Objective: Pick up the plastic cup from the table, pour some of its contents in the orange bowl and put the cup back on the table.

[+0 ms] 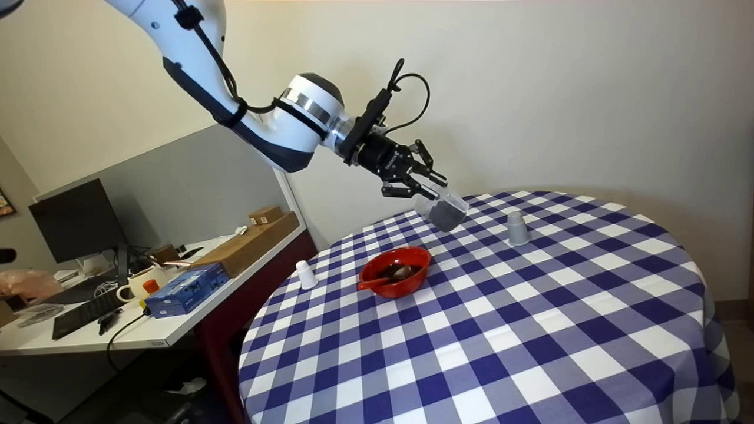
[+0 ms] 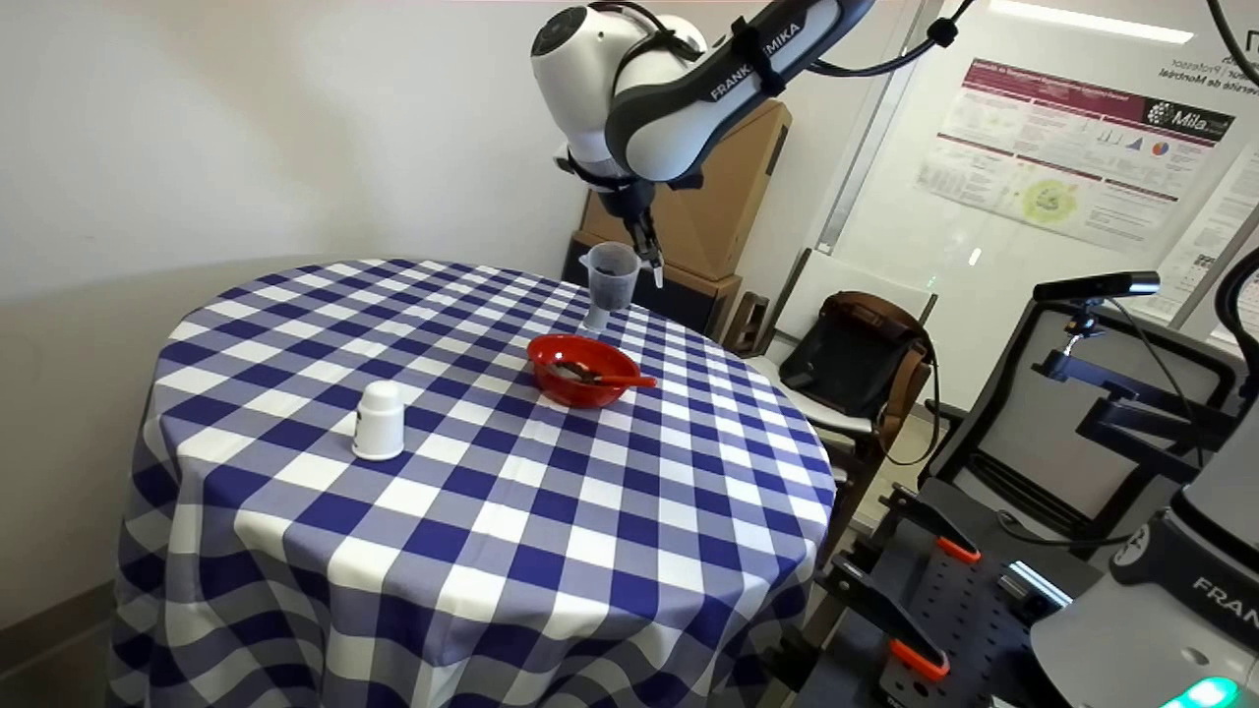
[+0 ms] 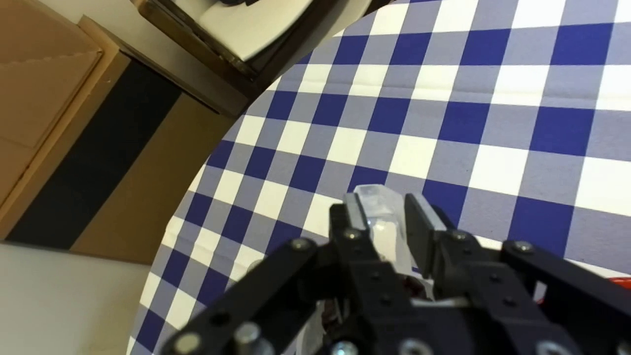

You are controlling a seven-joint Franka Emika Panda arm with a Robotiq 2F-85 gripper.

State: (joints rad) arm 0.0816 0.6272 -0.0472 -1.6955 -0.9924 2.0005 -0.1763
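The plastic cup, translucent with dark contents, hangs in the air a little above the table. My gripper is shut on its handle. In the wrist view the pale handle stands between the finger pads, while the arm's jaws hide most of the cup body. Widest at its rim, the cup leans slightly in an exterior view. The orange bowl, red-orange and holding dark bits and a red-handled piece, sits on the checkered cloth, lower than the cup and to one side; only a sliver of its rim enters the wrist view.
An upturned grey cup and a small white cup stand on the cloth on either side of the bowl. A desk with boxes and a monitor lies off one edge. Cardboard boxes and a chair are beyond another.
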